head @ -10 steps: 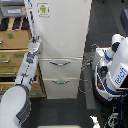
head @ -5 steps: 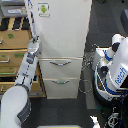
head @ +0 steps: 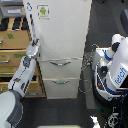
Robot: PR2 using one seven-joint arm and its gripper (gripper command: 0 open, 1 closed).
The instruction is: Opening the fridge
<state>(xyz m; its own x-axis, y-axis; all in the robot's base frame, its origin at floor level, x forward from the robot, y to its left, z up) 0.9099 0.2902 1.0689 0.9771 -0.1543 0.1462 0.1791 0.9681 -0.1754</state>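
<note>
The tall white fridge (head: 62, 35) stands in the middle of the exterior view. A small green-logo sticker (head: 43, 10) sits on its large upper door. Below are two drawers with curved silver handles (head: 59, 63). My arm rises from the bottom left, and my gripper (head: 33, 46) is at the left edge of the upper door, about level with its lower part. The picture is too coarse to show whether the fingers are closed on the door edge. A thin strip along the door's left side (head: 31, 22) shows, so the door may stand slightly ajar.
A tan wooden drawer cabinet with green labels (head: 12, 50) stands right behind my arm on the exterior view's left. A white machine with blue lettering (head: 116, 70) and loose cables (head: 89, 65) sit on the exterior view's right. The floor in front is dark.
My gripper has crept a little down and toward the exterior view's left along the door's edge. The fridge drawers have not moved.
</note>
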